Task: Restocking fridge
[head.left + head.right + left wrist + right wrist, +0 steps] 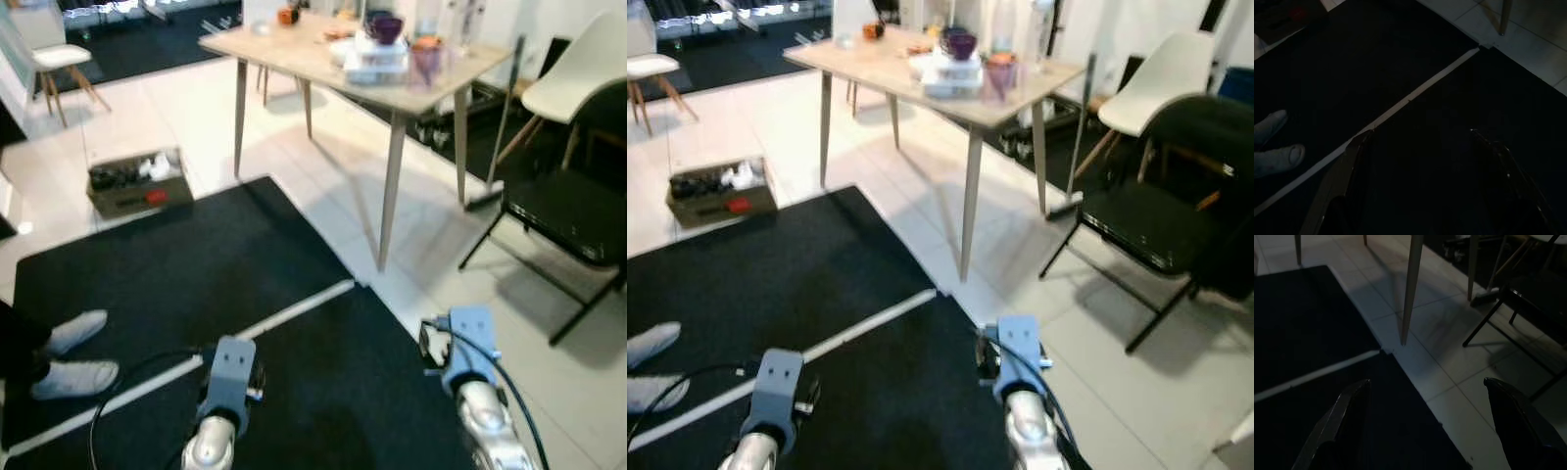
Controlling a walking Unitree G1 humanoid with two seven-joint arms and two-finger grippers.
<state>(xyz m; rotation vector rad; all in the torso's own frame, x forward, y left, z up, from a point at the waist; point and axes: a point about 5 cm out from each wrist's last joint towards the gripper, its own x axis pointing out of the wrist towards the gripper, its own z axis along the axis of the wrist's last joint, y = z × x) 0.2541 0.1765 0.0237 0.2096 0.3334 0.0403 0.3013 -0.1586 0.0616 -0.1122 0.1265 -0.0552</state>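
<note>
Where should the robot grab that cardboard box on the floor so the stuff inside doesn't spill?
Probably by its two short end walls, one gripper on each, coming down from above. The cardboard box sits flat on the tiles with its top open and items showing inside, so keeping it level matters. It looks too wide for one gripper.

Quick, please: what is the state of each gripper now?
Left gripper: open, holding nothing.
Right gripper: open, holding nothing.

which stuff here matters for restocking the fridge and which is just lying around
Likely for the job:
cardboard box of items on the floor
containers on the table

Just lying about:
black folding chair
white chair
broom
person's shoes
</note>
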